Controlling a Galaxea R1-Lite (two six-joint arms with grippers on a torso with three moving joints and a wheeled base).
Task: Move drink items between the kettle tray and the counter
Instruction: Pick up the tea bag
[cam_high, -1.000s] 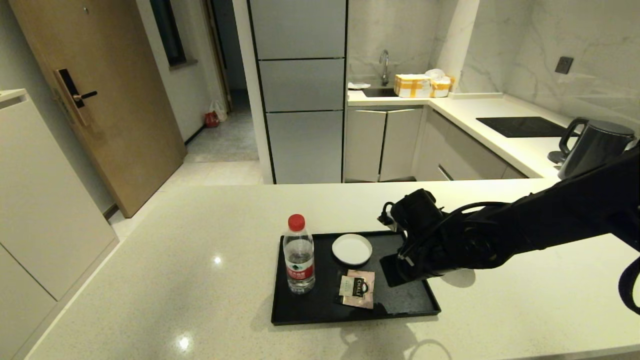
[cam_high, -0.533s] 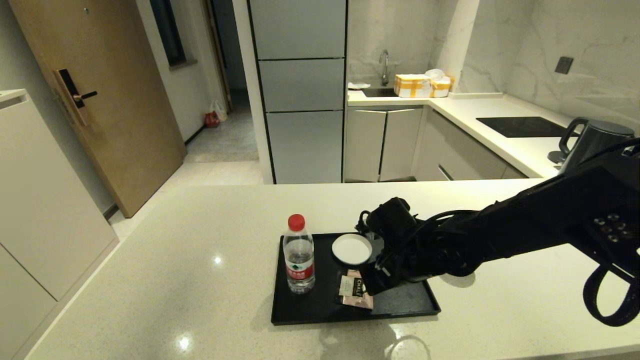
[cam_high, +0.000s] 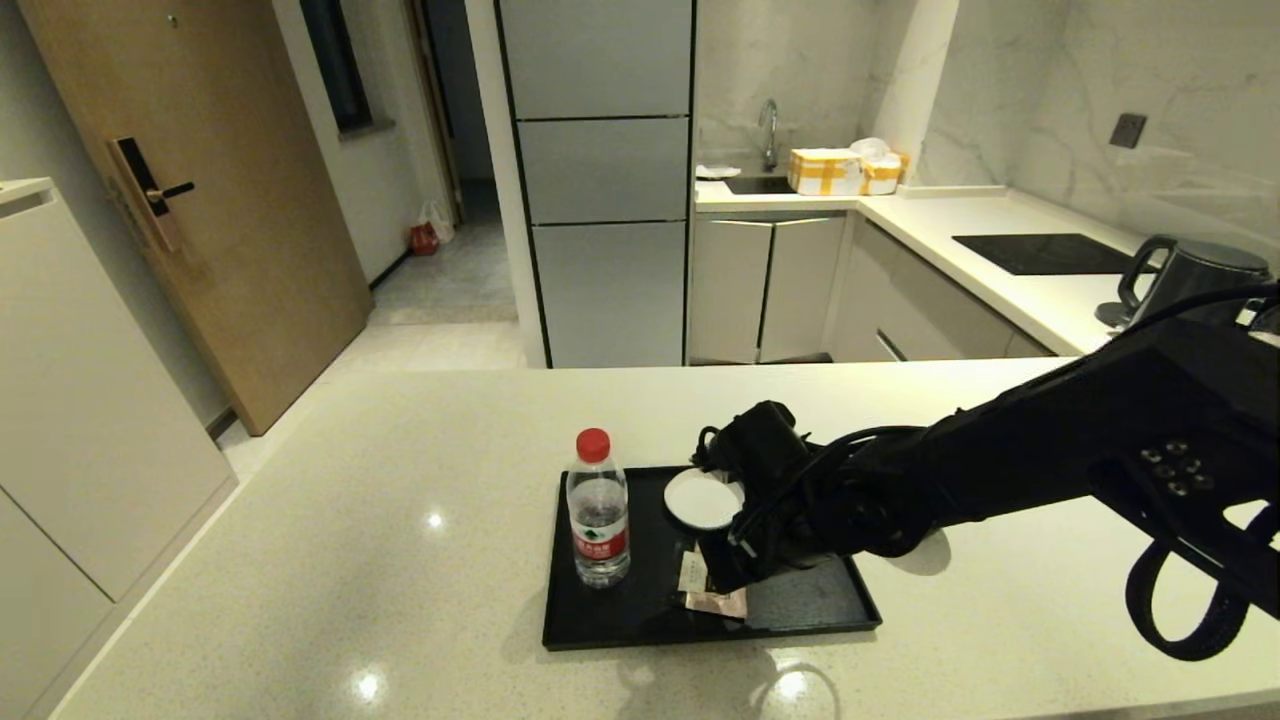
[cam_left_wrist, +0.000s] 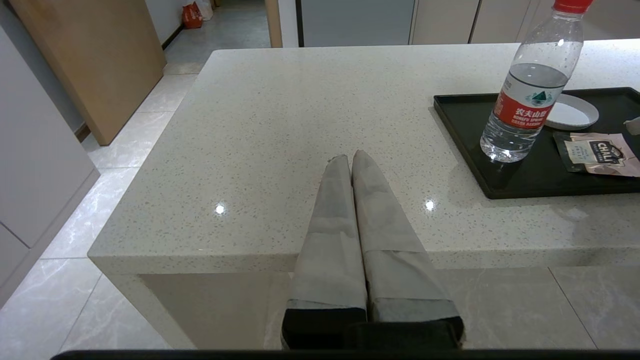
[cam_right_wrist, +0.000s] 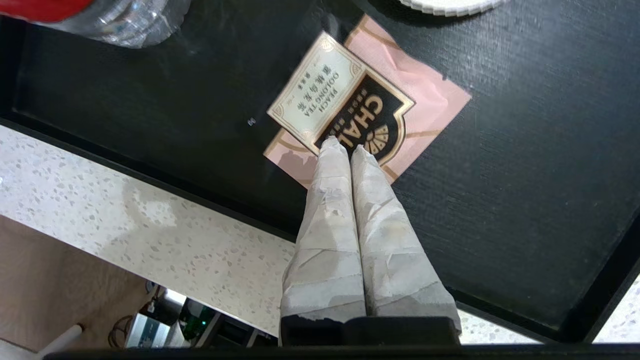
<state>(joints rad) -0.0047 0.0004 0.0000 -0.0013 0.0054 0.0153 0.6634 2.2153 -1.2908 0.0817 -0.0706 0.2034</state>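
Tea sachet (cam_right_wrist: 367, 102) lies flat on the black tray (cam_right_wrist: 525, 175) under my right gripper (cam_right_wrist: 348, 148), jaws pressed together, tips over its label.

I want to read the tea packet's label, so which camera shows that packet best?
The right wrist view: the tea packet lies near the middle of the frame on the tray, print legible, with the shut right gripper over it. The left wrist view shows it small at the edge; in the head view the arm covers most of it.
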